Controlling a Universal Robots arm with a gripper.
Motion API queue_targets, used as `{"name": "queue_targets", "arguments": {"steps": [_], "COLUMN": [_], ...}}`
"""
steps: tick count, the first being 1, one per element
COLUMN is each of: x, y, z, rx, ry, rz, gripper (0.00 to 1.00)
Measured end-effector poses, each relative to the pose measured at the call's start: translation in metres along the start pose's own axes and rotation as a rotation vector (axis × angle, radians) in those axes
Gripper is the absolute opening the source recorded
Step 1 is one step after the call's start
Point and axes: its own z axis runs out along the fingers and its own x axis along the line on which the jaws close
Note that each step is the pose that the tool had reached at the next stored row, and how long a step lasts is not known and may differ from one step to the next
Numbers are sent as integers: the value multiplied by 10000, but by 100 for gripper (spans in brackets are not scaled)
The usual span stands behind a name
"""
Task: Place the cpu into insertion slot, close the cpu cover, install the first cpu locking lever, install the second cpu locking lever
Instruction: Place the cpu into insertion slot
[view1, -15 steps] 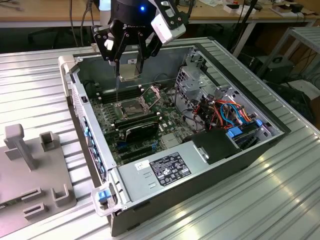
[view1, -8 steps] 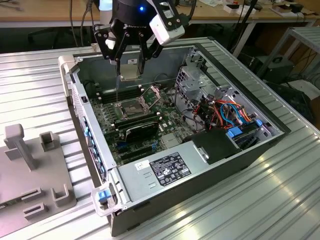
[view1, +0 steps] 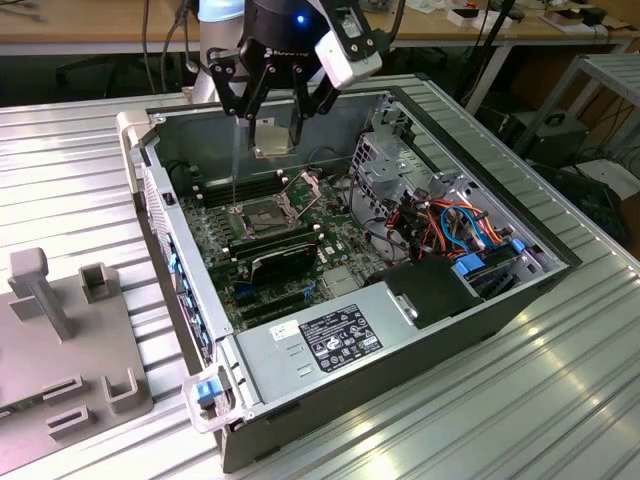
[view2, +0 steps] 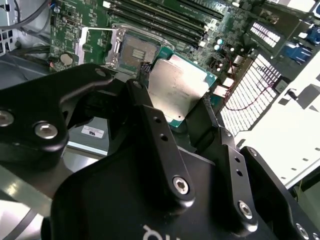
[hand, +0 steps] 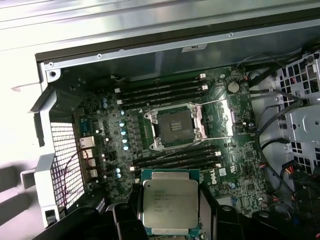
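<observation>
My gripper (view1: 272, 138) hangs above the open computer case, shut on the cpu (view1: 271, 133), a flat square chip with a silvery top held between the two black fingers. In both wrist views the cpu (view2: 177, 86) (hand: 169, 202) sits clamped at its edges, above the green board. The insertion slot (view1: 262, 214) (view2: 137, 50) (hand: 173, 127) lies open and bare below, a short way from the chip. The cpu cover (view1: 305, 188) (view2: 95, 44) (hand: 220, 118) stands swung up beside the socket. Thin wire levers (hand: 220, 138) run along the socket's sides.
Long black memory sticks (hand: 165, 90) flank the socket. A black card (view1: 285, 258), a power supply (view1: 330, 335), a drive cage (view1: 390, 150) and coloured cables (view1: 450, 225) crowd the case. A grey fixture (view1: 60, 330) sits on the ribbed table at the exterior view's left.
</observation>
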Motion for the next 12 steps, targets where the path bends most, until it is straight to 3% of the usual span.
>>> {"name": "queue_targets", "arguments": {"steps": [9, 12], "x": [-20, -16], "y": [0, 18], "z": [123, 168], "rx": [32, 35], "ry": [-54, -63], "rz": [1232, 1430], "gripper": [55, 55]}}
